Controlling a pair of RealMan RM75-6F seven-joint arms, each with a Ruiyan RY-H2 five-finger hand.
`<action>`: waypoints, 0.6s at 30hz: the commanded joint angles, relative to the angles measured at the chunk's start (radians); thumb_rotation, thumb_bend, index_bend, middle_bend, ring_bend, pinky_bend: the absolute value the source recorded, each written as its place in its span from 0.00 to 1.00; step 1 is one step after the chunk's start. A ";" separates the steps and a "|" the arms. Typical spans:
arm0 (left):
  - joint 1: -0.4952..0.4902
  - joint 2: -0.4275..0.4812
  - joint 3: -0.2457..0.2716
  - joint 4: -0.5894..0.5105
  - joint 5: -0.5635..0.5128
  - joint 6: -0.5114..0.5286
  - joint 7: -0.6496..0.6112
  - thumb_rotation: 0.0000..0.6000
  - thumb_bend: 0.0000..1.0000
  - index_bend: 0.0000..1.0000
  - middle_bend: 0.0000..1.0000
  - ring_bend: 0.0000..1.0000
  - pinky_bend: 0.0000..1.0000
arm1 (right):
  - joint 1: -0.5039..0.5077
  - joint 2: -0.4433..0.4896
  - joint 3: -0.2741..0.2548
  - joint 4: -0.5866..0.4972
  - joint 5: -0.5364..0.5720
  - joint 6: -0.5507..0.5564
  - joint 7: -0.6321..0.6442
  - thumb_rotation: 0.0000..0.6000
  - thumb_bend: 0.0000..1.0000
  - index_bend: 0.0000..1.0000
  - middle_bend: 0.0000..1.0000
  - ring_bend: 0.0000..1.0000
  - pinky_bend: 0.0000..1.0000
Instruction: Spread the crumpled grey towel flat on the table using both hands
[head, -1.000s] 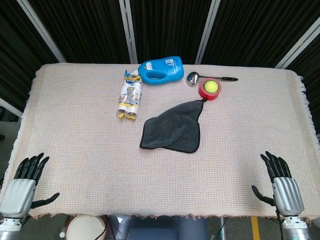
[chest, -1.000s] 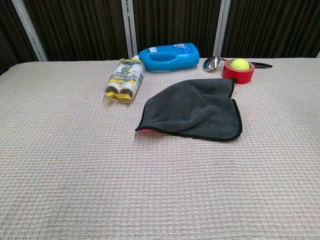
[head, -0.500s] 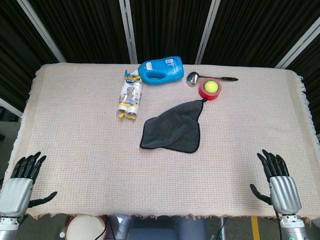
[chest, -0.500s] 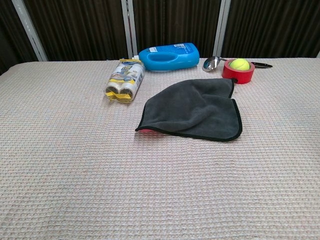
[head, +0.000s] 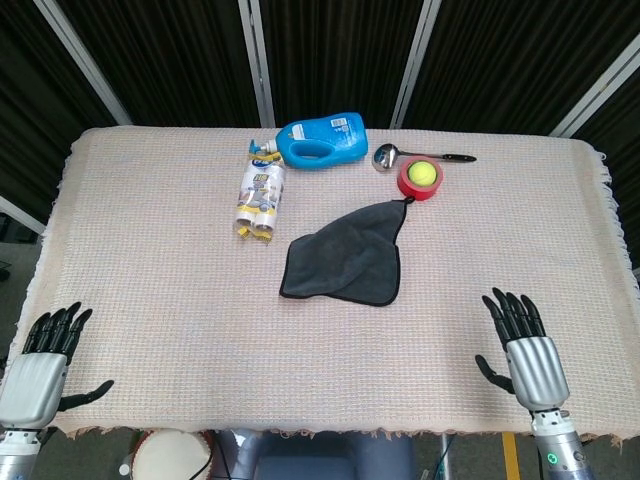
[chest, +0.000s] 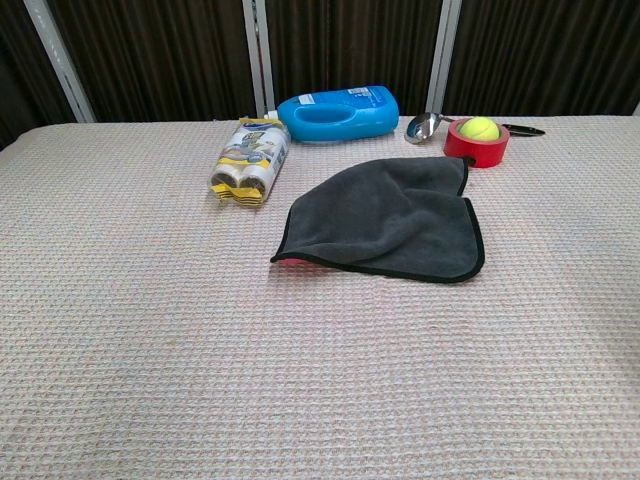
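Observation:
The grey towel lies folded over on itself near the middle of the table, its dark hem showing along the front; the chest view shows the towel with a fold across its right half. My left hand hovers at the table's near left corner, fingers spread, holding nothing. My right hand is over the near right part of the table, fingers spread and empty. Both hands are far from the towel, and neither shows in the chest view.
Behind the towel lie a blue detergent bottle, a wrapped pack of rolls, a metal ladle and a red tape roll with a yellow ball in it. The woven tablecloth has a fringed edge.
My right hand has moved left and inward over the table. My left hand has stayed almost where it was. The towel has not moved.

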 joint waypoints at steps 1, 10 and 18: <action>-0.004 -0.007 -0.004 -0.001 -0.004 -0.005 0.008 1.00 0.00 0.00 0.00 0.00 0.02 | 0.036 -0.044 0.023 -0.012 0.020 -0.043 -0.042 1.00 0.31 0.00 0.00 0.00 0.01; -0.013 -0.025 -0.012 0.003 -0.007 -0.012 0.028 1.00 0.00 0.00 0.00 0.00 0.02 | 0.142 -0.198 0.103 0.019 0.134 -0.176 -0.174 1.00 0.31 0.00 0.00 0.00 0.01; -0.018 -0.035 -0.021 0.014 -0.025 -0.017 0.034 1.00 0.00 0.00 0.00 0.00 0.02 | 0.215 -0.323 0.149 0.103 0.213 -0.235 -0.216 1.00 0.31 0.03 0.00 0.00 0.01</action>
